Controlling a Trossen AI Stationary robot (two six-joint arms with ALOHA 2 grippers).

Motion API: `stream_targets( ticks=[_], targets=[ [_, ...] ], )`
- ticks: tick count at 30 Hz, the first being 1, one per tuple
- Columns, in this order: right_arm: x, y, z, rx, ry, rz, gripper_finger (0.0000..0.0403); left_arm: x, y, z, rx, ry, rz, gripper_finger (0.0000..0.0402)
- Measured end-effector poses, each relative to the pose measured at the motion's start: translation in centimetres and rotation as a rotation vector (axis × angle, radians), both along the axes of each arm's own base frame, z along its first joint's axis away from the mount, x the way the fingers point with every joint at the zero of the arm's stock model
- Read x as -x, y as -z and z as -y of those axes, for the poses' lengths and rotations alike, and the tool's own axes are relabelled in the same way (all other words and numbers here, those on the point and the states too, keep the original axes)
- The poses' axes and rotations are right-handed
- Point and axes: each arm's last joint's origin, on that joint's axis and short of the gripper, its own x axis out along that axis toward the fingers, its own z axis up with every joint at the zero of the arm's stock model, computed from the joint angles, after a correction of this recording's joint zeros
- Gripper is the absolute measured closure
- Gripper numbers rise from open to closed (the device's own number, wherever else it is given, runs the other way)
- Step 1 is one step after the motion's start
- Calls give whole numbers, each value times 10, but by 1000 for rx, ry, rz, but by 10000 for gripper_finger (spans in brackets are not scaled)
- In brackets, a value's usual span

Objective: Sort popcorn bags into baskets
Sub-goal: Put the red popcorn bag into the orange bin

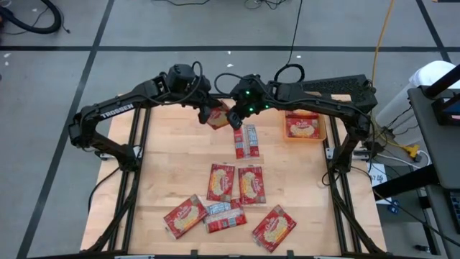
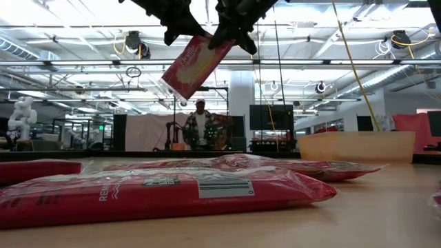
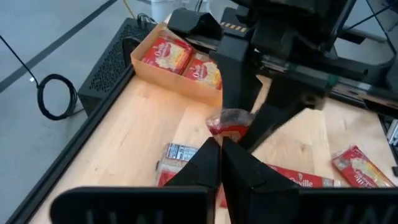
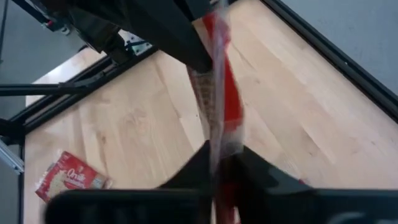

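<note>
A red popcorn bag (image 1: 218, 116) hangs in the air over the table's far middle, tilted in the low view (image 2: 194, 65). My left gripper (image 1: 208, 111) and my right gripper (image 1: 237, 115) are both shut on it from opposite sides. The orange basket (image 1: 286, 137) stands at the far right with two bags (image 3: 180, 59) lying flat in it. Several more popcorn bags (image 1: 230, 184) lie flat on the table's middle and near part. My left gripper pinches the bag's left edge (image 3: 229, 126) between its two shut fingers, coming from the table's left and slanting down. The bag is lifted clear of the table. My right gripper pinches the bag's opposite edge (image 4: 219, 138) between its two fingers, coming from the table's right and slanting down. From this wrist the bag shows edge-on. Its upper end (image 2: 222, 43) is at the fingers, and the rest slopes down to the left, clear of the table.
One bag (image 1: 246, 140) lies just near of the grippers, pale side up. The table's black frame rails (image 1: 136, 155) run down both sides. Bare wood lies at the far left (image 1: 172, 137). A person (image 2: 200, 127) stands far off in the room beyond.
</note>
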Motion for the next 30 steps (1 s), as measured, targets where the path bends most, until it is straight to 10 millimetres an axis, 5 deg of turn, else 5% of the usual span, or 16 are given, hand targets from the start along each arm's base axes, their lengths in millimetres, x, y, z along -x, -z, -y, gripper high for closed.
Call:
stream_targets(
  ticks=[7, 18, 30],
  targets=[
    [11, -1, 8, -47, 56, -45, 390, 0, -1, 0, 58, -41, 12, 332],
    [91, -26, 26, -143, 223, -251, 400, 4, 0, -1, 149, -189, -16, 192],
    [201, -61, 26, -175, 521, -382, 402, 6, 3, -3, 154, -243, -39, 207]
  ],
)
